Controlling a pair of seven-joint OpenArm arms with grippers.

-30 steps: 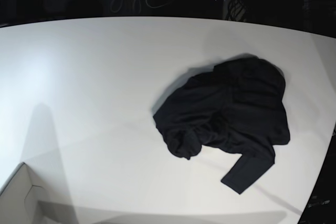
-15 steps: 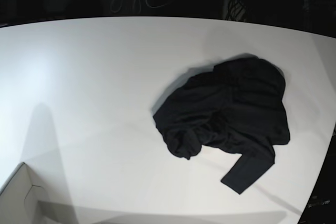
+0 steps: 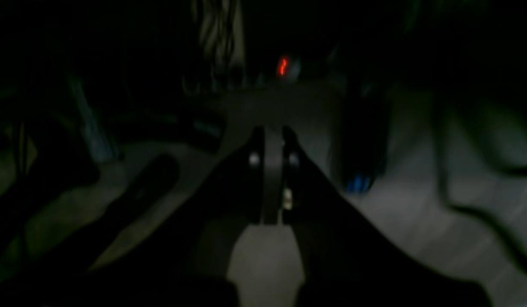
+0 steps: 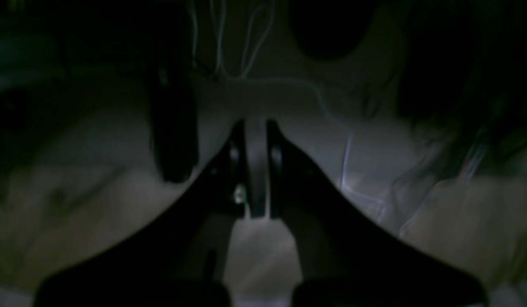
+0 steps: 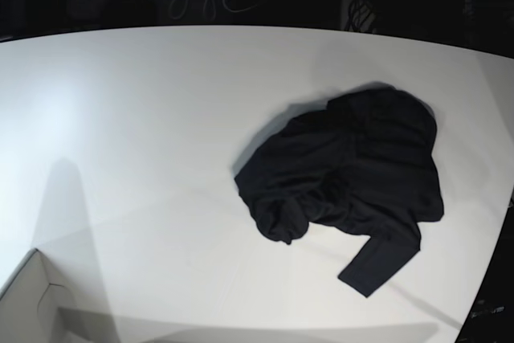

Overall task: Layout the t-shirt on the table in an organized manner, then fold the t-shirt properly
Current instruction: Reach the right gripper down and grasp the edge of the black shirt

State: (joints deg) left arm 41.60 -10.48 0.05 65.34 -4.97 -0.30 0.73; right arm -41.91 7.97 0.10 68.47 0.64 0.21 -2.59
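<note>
The t-shirt (image 5: 345,182) lies crumpled on the right half of the table (image 5: 144,142), one sleeve trailing toward the near right edge. A white box corner (image 5: 32,303) sits at the near left. My left gripper (image 3: 269,140) and right gripper (image 4: 254,132) are both clenched on nothing, back in the dark beyond the table.

The black t-shirt (image 5: 353,174) lies crumpled in a wrinkled heap (one sleeve sticking out toward the near edge) on the right half of the wide, smooth white desk (image 5: 136,134), close to its curved right edge.
</note>
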